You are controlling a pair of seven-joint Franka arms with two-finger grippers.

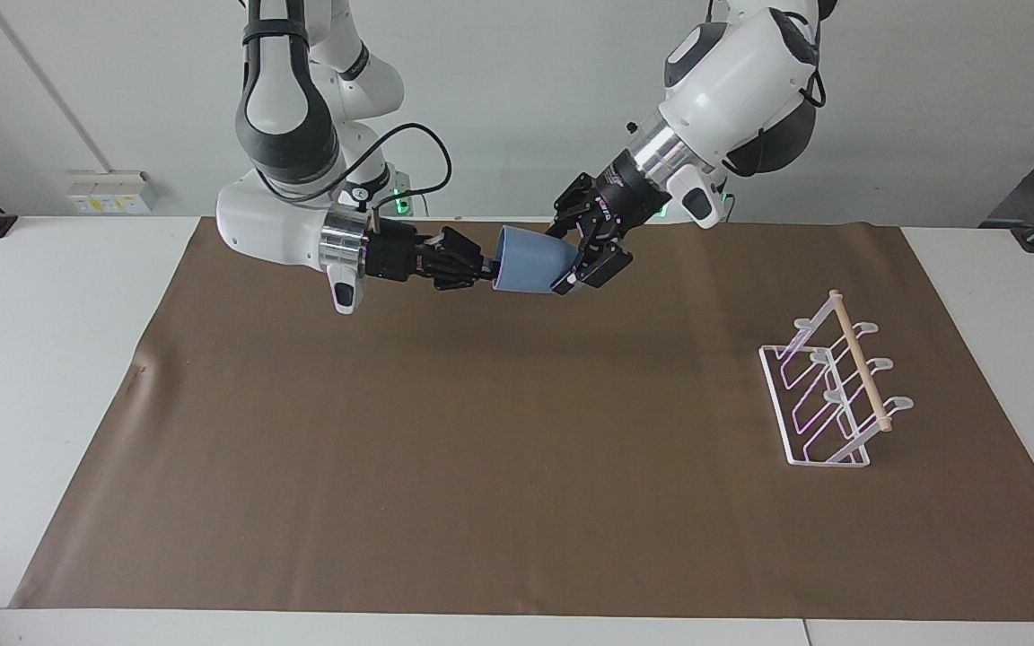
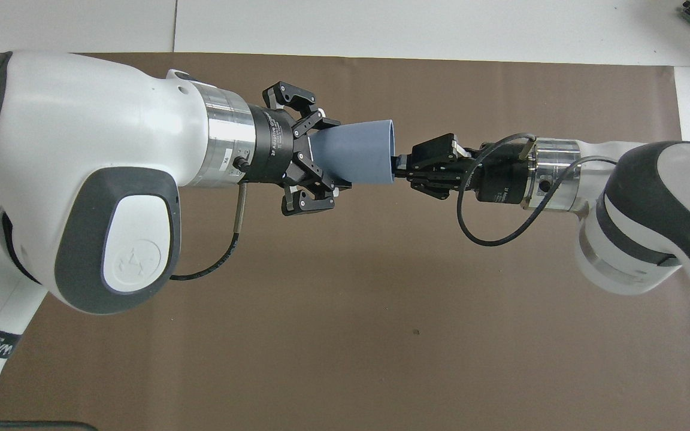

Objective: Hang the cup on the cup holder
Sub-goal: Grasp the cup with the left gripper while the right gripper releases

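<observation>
I was in the middle of a handover, with the cup held sideways in the air between my 2 grippers, over the brown mat, well out from the edge nearest my bases. My right gripper had its fingertips pinched together on the rim at the cup's open end, 1 tip inside the mouth as far as I could judge. My left gripper was clamped around the narrow base end of the cup, its links splayed out to either side in the overhead view while the fingertips pressed in on the tapering wall. So both of my grippers had hold of the same cup at once, and neither had let go.

The cup holder stood on the mat toward my left arm's end of the table, well apart from the cup and farther from me, with its wooden bar on top and all its prongs bare (nothing hung yet).

As I judged it, the next move called for my right gripper to open and back straight out along the cup's axis, so as not to drag the rim sideways. Only then could my left arm carry the cup over to the holder and turn the mouth down onto a prong.
</observation>
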